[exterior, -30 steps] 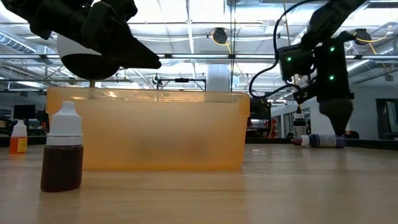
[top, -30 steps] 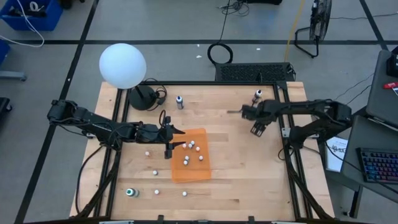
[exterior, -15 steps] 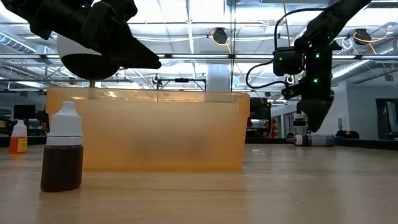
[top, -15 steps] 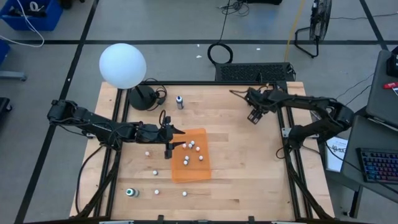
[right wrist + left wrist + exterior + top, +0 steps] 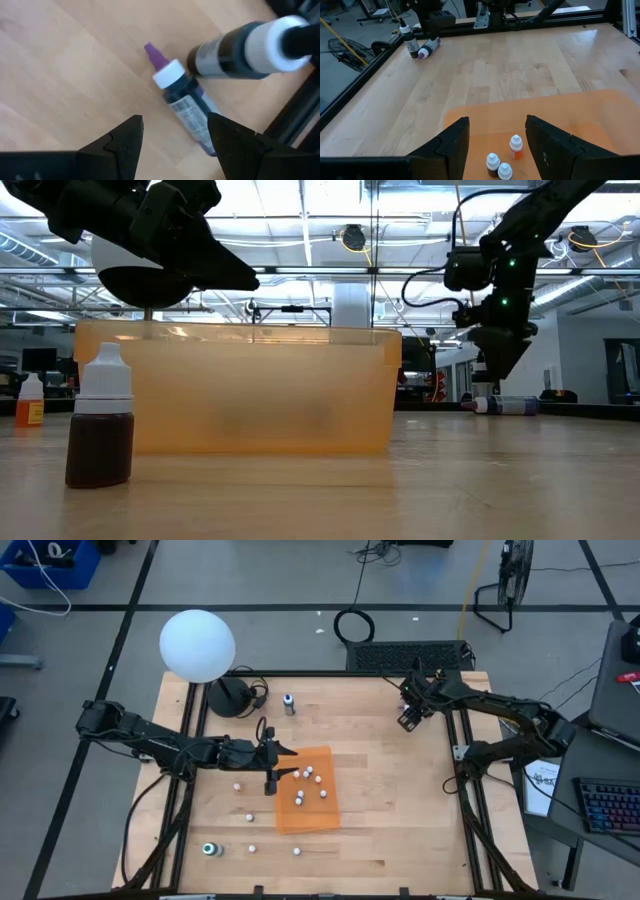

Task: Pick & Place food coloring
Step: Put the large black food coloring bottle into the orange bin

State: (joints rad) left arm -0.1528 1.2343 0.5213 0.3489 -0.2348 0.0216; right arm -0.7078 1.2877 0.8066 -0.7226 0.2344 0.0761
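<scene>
The right gripper [image 5: 409, 719], open and empty, hovers at the table's far right over a purple-tipped bottle [image 5: 186, 98] lying beside an upright one, while the left gripper [image 5: 495, 140], also open and empty, hangs over food coloring bottles [image 5: 515, 147] in the orange tray [image 5: 325, 815].

No legible text, labels, brands or numbers anywhere.

Even, bright overhead light fills the scene; the low view shows rows of ceiling strip lights [image 5: 300, 220] glaring behind the arms, which read as dark silhouettes. On the desk [image 5: 380, 800] shadows are soft and short. The white globe [image 5: 197, 644] is nearly blown out. In the right wrist view the purple-tipped bottle [image 5: 182, 107] and the upright bottle [image 5: 240, 50] beside it are blurred.
</scene>
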